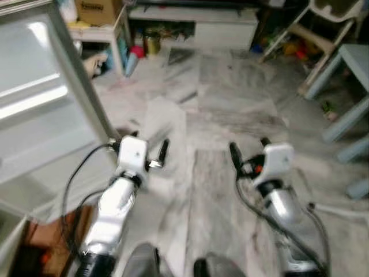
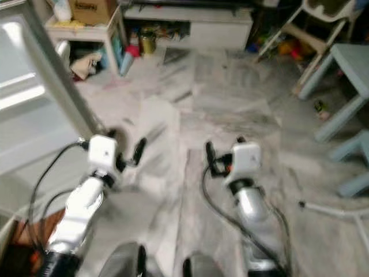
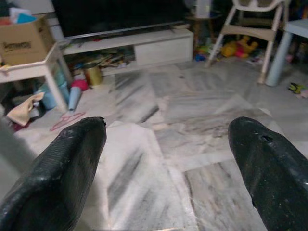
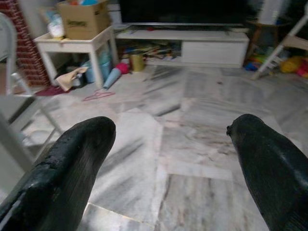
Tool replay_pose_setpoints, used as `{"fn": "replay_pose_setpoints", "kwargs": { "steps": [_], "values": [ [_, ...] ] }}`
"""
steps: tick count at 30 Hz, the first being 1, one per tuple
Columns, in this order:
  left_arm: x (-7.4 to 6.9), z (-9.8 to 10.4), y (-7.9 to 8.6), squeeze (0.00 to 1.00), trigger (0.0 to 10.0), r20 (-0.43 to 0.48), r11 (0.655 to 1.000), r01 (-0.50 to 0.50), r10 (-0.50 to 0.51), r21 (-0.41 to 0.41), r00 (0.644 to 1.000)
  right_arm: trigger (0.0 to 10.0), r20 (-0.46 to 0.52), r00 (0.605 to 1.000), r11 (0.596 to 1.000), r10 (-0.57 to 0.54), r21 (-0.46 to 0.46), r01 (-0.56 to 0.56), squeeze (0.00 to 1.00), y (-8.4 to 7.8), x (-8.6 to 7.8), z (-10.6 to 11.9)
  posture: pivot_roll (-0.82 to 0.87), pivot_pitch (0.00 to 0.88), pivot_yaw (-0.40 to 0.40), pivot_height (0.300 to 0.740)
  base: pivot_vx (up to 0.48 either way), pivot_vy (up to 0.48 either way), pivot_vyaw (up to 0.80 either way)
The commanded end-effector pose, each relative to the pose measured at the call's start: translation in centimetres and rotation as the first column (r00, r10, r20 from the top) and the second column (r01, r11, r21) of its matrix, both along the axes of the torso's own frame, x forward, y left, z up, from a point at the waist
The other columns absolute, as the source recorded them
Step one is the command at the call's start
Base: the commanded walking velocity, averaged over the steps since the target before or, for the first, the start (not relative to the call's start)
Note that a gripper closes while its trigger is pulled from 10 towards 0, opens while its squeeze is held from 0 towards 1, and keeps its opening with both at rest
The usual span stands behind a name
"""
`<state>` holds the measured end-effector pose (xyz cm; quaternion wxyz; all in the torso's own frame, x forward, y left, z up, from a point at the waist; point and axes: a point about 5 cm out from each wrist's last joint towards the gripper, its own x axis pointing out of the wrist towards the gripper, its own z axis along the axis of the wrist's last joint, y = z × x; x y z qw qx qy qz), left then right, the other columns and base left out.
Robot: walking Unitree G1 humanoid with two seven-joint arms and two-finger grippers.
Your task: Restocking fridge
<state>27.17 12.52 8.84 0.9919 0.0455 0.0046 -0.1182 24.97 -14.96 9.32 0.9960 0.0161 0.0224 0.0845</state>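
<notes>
left eye view: both arms are raised over the marble floor (image 1: 230,109), left gripper (image 1: 151,151) and right gripper (image 1: 249,151) spread wide and empty, likely ready for stock; the open fridge door (image 1: 40,104) stands at the robot's left.

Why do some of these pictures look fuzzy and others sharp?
Both eye views are smeared with blur, and glare whitens the open white fridge door; both wrist views are sharper on the grey marble floor, though the near black fingers look soft.
</notes>
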Motion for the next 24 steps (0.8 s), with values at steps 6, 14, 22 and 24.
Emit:
{"fn": "replay_pose_setpoints", "kwargs": {
  "steps": [6, 14, 22, 24],
  "values": [
    [-0.07, -0.10, -0.71, 0.00, 10.0, -0.027, 0.999, 0.028, -0.029, -0.039, 0.999, 10.0, -0.003, 0.999, 0.998, -0.052, -0.025, 0.051, 0.00, -1.15, 0.01, -0.01, -0.03, 0.113, 0.005, 0.740, 0.000, 0.000, -0.80],
    [0.11, 0.23, -0.78, 0.00, 10.0, -0.014, 0.997, 0.051, -0.052, -0.060, 0.999, 10.0, 0.003, 0.998, 0.997, -0.067, -0.025, 0.067, 0.00, -1.35, 0.16, 0.09, -0.03, 0.114, 0.006, 0.740, 0.241, 0.000, -0.80],
    [0.23, 0.34, -0.83, 0.00, 10.0, -0.012, 0.996, 0.058, -0.059, -0.063, 0.998, 10.0, 0.007, 0.997, 0.997, -0.074, -0.024, 0.074, 0.00, -1.38, 0.09, 0.12, -0.03, 0.116, 0.010, 0.740, 0.417, 0.000, -0.80],
    [0.27, 0.37, -0.85, 0.00, 10.0, -0.011, 0.996, 0.058, -0.059, -0.063, 0.998, 10.0, 0.010, 0.997, 0.997, -0.074, -0.021, 0.074, 0.00, -1.38, 0.09, 0.16, -0.03, 0.117, 0.009, 0.740, 0.412, 0.000, -0.80]
  ]
}}
